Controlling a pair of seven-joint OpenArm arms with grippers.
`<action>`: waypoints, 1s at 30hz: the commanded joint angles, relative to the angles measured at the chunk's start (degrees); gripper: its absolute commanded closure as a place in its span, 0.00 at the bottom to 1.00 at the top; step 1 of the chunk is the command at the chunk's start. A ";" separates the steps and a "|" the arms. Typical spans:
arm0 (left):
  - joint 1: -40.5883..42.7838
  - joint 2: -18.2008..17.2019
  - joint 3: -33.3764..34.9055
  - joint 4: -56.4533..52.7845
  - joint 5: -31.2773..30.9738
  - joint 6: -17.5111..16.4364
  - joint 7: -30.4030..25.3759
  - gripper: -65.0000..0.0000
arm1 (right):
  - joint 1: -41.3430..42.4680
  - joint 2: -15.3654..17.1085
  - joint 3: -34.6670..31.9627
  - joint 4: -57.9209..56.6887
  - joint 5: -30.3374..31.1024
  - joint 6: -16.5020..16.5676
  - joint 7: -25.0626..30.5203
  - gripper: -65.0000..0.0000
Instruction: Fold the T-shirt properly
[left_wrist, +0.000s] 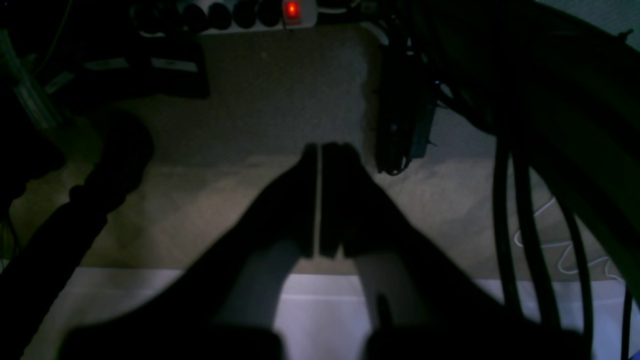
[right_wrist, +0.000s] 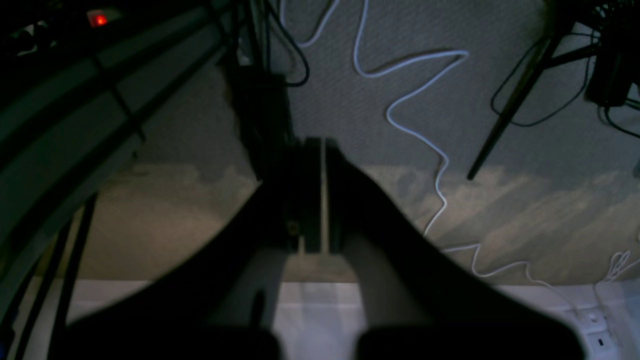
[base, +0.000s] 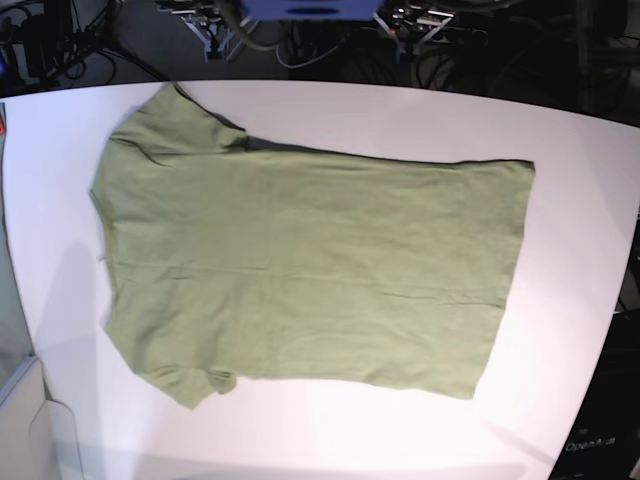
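The olive-green T-shirt (base: 310, 265) lies flat and spread out on the white table (base: 580, 250) in the base view. Its neck and both sleeves are at the left and its hem at the right. Both arms show at the top edge of the base view. My left gripper (left_wrist: 318, 150) is shut and empty, its fingers pressed together, hanging past the table edge (left_wrist: 325, 310) over the floor. My right gripper (right_wrist: 324, 145) is likewise shut and empty above the floor past the table edge (right_wrist: 320, 305). The T-shirt does not show in either wrist view.
A power strip with a red light (left_wrist: 291, 9) and dark cables (left_wrist: 525, 210) lie beyond the table on the carpet. A white cable (right_wrist: 415, 100) snakes across the floor. A blue robot base (base: 310, 8) stands at the table's far edge.
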 joint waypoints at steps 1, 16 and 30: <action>0.03 0.10 0.08 0.15 0.23 0.17 -0.03 0.98 | -0.08 -0.01 0.05 -0.10 0.23 0.80 0.08 1.00; 0.38 -0.16 0.08 0.06 0.23 0.17 -3.20 0.98 | -1.84 -0.10 0.14 -0.01 0.32 0.71 3.77 1.00; 7.51 -1.74 0.08 -0.38 0.23 0.17 -22.36 0.98 | -10.10 0.17 -0.03 0.08 0.23 0.71 22.85 1.00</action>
